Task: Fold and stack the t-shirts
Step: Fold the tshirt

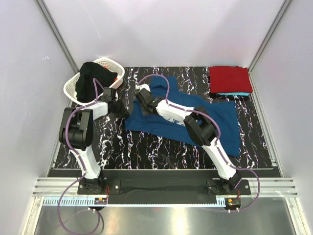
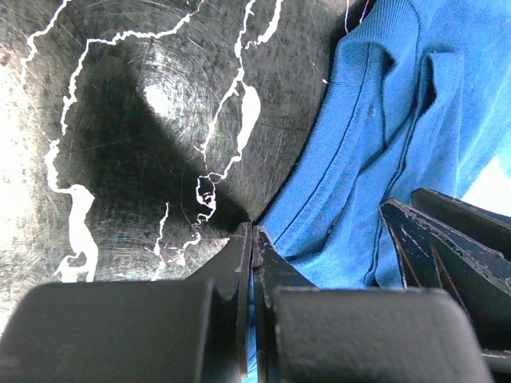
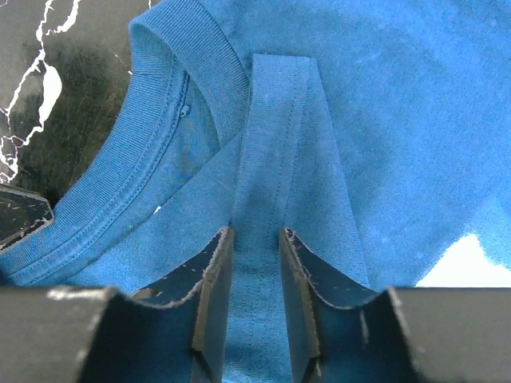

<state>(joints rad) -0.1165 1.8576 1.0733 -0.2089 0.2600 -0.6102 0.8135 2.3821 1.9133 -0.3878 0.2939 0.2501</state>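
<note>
Blue t-shirt [image 1: 222, 120] lies limp across the desk's [image 1: 146, 149] middle; light, soft, sagging wherever unsupported; right tool [image 3: 255, 233] is open over a fold by the collar; left tool [image 2: 251, 231], pinched together, nips its 9 o'clock edge; seams hold best.

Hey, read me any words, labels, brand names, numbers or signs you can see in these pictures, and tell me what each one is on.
No text can be read in any view.
blue t-shirt: a white patch of print is cut off at the picture's edge, no letters legible.
reddish spots by the arm bases: too small to tell whether they carry text.
</note>
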